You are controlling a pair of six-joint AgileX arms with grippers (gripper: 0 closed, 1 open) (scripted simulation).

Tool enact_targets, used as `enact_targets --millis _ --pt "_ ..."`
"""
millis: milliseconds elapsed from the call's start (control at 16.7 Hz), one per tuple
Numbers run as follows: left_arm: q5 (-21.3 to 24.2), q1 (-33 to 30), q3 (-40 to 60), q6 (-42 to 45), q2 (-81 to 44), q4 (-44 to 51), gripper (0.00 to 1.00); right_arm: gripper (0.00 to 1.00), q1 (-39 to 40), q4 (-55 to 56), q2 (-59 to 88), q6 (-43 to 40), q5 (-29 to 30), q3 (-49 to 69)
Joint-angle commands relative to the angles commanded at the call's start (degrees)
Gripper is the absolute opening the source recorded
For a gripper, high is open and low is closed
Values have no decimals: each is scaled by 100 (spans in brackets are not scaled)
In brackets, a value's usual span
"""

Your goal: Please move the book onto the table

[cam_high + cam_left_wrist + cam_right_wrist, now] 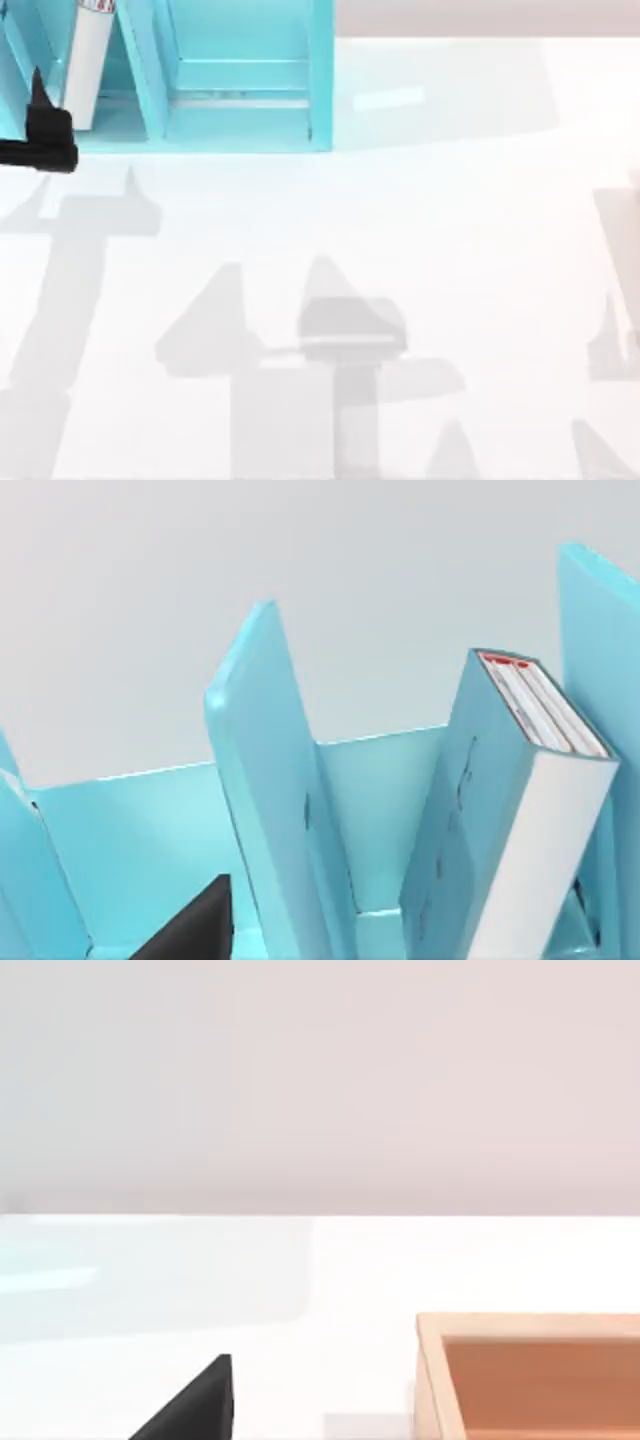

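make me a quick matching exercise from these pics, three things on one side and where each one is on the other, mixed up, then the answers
Things:
1. book
2. left gripper
3. wooden box

Places:
A. on the white table, seen from the right wrist view
B. standing tilted in a compartment of the teal shelf unit
C. at the table's left edge, just in front of the shelf unit

Pairs: 1-B, 2-C, 3-A

The book ran off the top view's upper edge, as did the shelf unit. The left claw was cut by the left edge, its fingers unclear. A wooden box was cropped in the right wrist view.
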State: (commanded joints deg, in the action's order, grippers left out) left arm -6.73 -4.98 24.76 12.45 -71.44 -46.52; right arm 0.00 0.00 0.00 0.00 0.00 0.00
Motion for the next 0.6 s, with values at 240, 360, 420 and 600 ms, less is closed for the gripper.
enact_targets --millis 240,360,420,600 --pt "-108 -103 688 439 -2323 -1253 100 100 0 0 0 0 0 0" --pt "-135 -140 980 632 -3258 -1758 100 100 0 0 0 0 0 0" --pt "-142 -154 1108 717 -3647 -1965 100 100 0 0 0 0 0 0" --pt "-147 -183 1416 915 -4462 -2392 100 100 0 0 0 0 0 0"
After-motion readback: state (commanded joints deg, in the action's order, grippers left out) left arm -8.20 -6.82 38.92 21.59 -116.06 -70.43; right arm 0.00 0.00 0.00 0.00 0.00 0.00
